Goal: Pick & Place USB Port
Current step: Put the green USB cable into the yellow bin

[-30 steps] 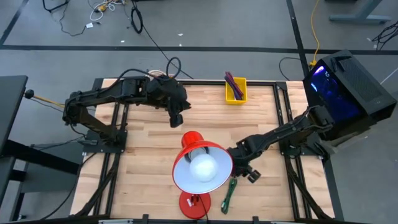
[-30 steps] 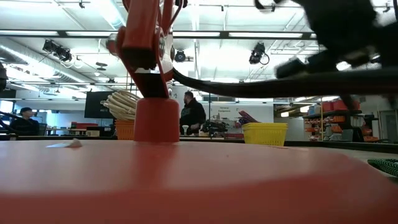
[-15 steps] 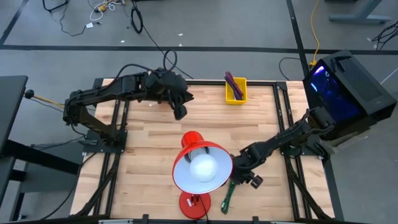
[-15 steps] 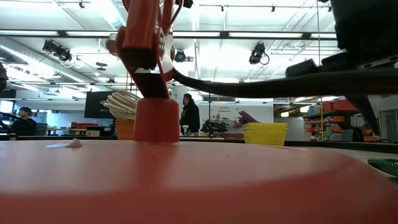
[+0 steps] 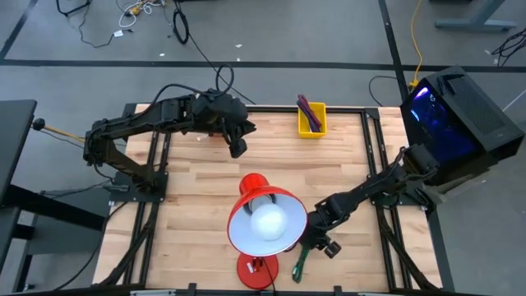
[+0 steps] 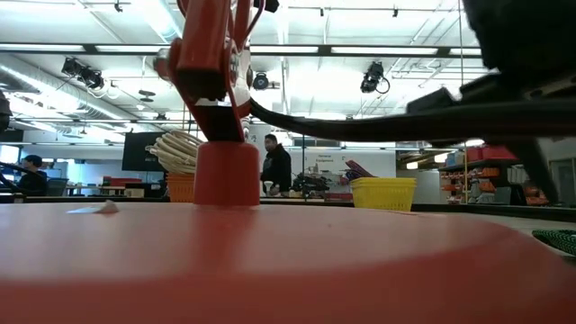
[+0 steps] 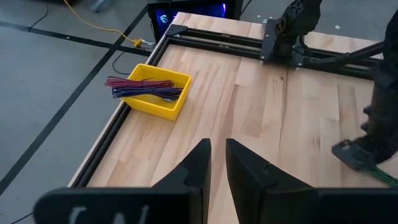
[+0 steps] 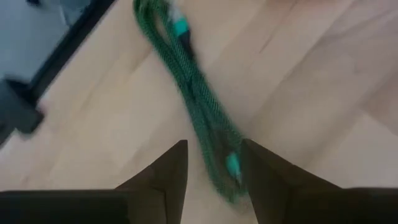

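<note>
Right gripper [image 8: 214, 165] jaws spread over green braided USB cable [image 8: 202, 112], cable end between fingers, ungripped; left gripper [image 7: 216, 163] jaws nearly together, far side

place: robotics lab / workshop hall
floor: grey concrete [image 5: 271, 33], loose cables [image 5: 140, 12] at far left
bench: wooden table [image 5: 197, 177] in metal frame, two arms bolted on
room behind: high ceiling with strip lights [image 6: 297, 49], shelves, person standing [image 6: 274, 166]
gear: lit computer case [image 5: 456, 111] at right
</note>
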Motion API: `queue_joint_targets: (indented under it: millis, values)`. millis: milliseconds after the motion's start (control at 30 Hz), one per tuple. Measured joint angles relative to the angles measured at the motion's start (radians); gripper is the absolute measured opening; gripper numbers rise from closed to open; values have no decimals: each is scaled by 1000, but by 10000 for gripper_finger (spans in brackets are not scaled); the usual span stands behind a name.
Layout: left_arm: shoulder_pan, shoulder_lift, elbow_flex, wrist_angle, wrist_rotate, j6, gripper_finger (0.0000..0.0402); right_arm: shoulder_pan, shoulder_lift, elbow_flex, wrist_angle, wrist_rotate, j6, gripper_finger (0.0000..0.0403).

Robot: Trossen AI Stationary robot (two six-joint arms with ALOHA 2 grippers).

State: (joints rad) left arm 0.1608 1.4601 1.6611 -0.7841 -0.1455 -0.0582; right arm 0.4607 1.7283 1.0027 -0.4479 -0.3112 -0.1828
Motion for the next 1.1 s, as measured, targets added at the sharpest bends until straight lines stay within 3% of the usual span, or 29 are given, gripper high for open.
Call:
queue_joint_targets:
  millis: [700,800,900,1033,1100]
  values:
    - [-1,0,0,-51,12,2,53,4,190,92,-10,-41,-4,150]
    - [-1,0,0,-54,12,2,53,4,198,93,-27,8,-7,112]
    - [-1,0,0,-57,12,0,53,-20,199,92,-41,-9,38,26]
    - [-1,0,0,-60,12,-11,53,-54,189,90,-55,-46,123,8]
    - [-4,0,0,-60,12,-20,53,-67,165,85,-74,-15,144,5]
